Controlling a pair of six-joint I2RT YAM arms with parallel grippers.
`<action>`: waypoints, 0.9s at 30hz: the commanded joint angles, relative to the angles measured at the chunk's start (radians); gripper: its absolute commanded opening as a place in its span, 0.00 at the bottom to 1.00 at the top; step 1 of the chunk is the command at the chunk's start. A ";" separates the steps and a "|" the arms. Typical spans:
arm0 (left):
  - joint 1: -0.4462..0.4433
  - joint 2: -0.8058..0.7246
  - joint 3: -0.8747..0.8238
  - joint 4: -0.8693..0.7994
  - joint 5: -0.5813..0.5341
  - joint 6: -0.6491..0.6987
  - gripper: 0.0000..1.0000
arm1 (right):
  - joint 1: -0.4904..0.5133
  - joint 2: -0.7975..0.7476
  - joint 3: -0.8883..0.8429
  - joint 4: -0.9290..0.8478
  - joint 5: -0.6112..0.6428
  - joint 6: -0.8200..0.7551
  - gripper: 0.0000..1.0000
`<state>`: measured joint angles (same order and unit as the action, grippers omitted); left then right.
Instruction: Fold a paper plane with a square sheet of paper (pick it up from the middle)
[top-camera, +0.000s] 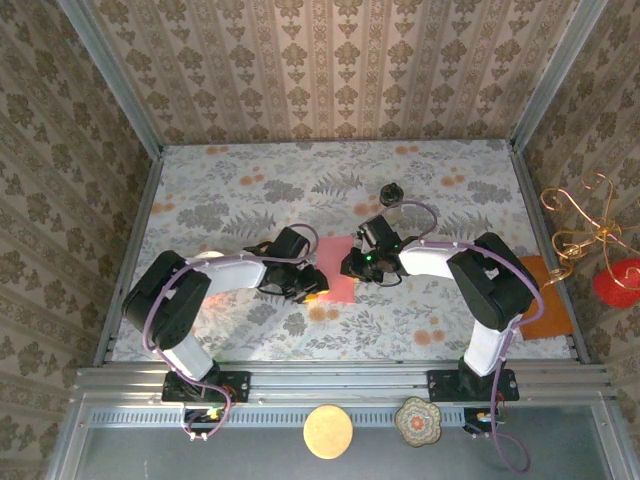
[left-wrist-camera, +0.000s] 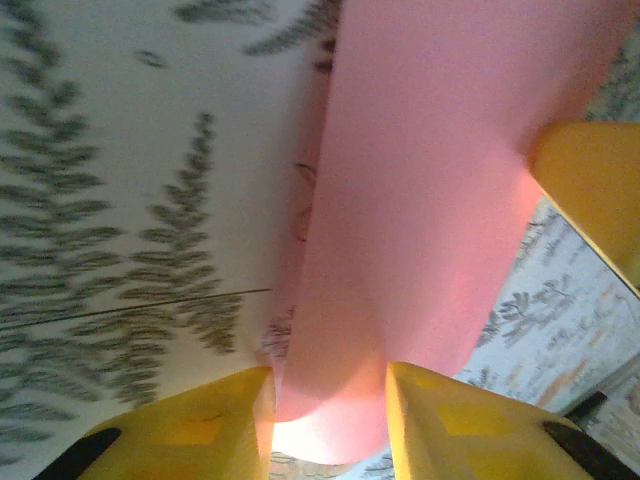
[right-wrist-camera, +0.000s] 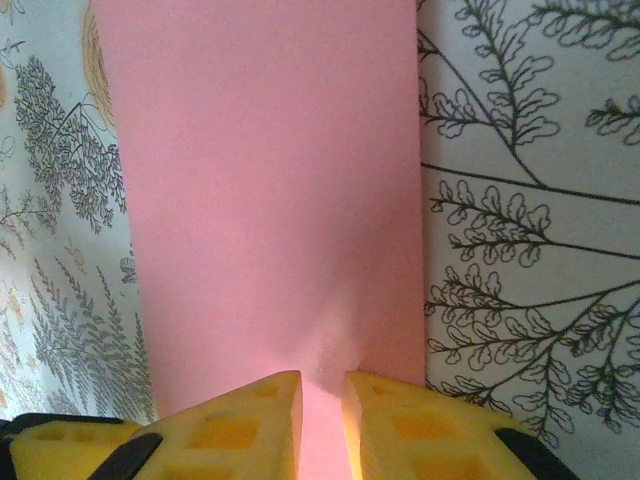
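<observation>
The left gripper stands at the paper's near left corner. In the left wrist view its jaws are part-way open around a soft, uncreased loop of the paper, which fills the gap and touches both fingers. The paper lies mid-table, between the two grippers. From above it reads as a tall strip rather than a square, so I judge the first lengthwise fold to be in hand and not yet pressed flat. No pointed nose, wing folds or dart shape show, so most of the plane is left to make. The right gripper sits at the paper's right edge. Its jaws are nearly together with a thin slit between them, and the tips are on the paper, which runs flat away from them. Whether it pinches the paper or only pins it I cannot tell. For room, the table is bare to the left of the left arm and behind the paper. A jar stands farther back and to the right, apart from the paper, and could be knocked by a wide rightward swing. The orange sheet lies well apart at the right wall. The paper's far edge is free, but the two grippers are near each other over it, so either one has little space to move sideways.
</observation>
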<state>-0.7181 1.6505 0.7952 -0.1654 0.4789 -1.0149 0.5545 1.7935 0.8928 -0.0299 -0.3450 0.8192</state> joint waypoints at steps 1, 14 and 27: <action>-0.005 0.010 0.026 0.055 0.059 0.027 0.35 | -0.001 0.043 -0.031 -0.061 0.062 0.009 0.23; 0.078 0.013 0.000 0.165 0.131 0.011 0.35 | 0.005 0.045 -0.032 -0.049 0.061 0.019 0.23; 0.127 0.067 0.019 0.157 0.153 0.035 0.28 | 0.007 0.028 -0.038 -0.038 0.061 0.020 0.24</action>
<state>-0.6025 1.7065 0.7990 -0.0208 0.6033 -0.9943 0.5545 1.7931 0.8906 -0.0254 -0.3447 0.8238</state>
